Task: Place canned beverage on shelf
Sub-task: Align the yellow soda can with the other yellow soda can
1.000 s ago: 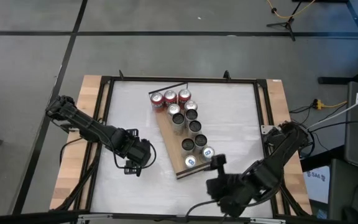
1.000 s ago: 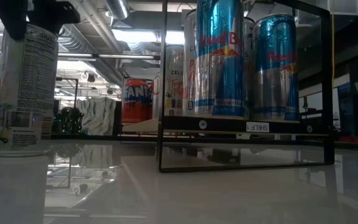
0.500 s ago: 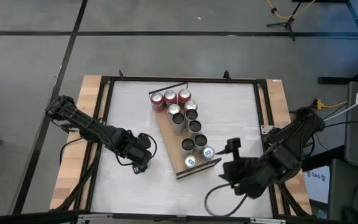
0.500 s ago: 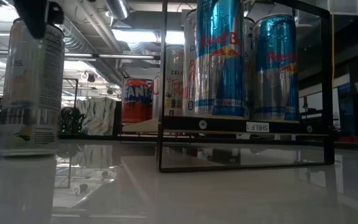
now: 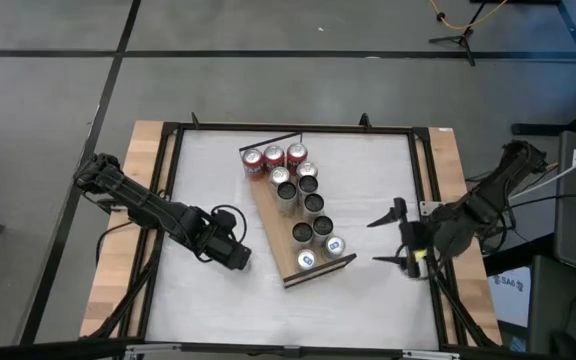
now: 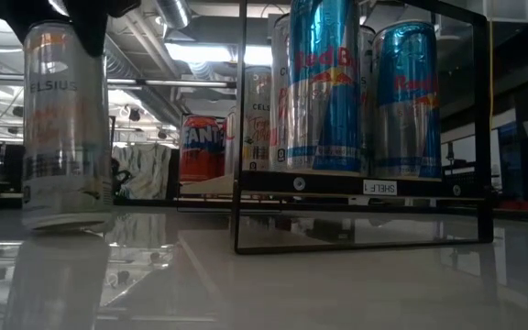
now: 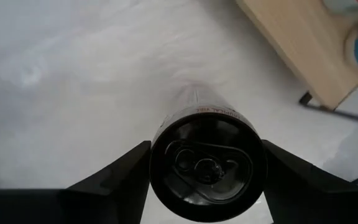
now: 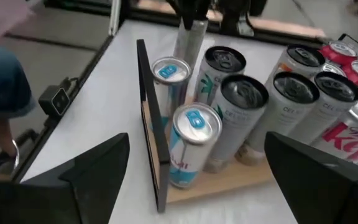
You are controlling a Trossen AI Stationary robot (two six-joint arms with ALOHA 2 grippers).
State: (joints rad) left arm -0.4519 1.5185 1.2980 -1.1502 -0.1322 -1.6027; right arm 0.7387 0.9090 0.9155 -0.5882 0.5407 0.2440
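Can (image 7: 207,160) body hidden below left end effector (image 7: 205,163).

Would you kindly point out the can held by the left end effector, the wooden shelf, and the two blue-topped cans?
Held can (image 7: 207,160): left wrist view, on its dark lid.
Shelf (image 7: 297,43): left wrist view, on bare wooden board.
Blue-topped cans (image 8: 194,121): right wrist view, on the nearer can's lid.
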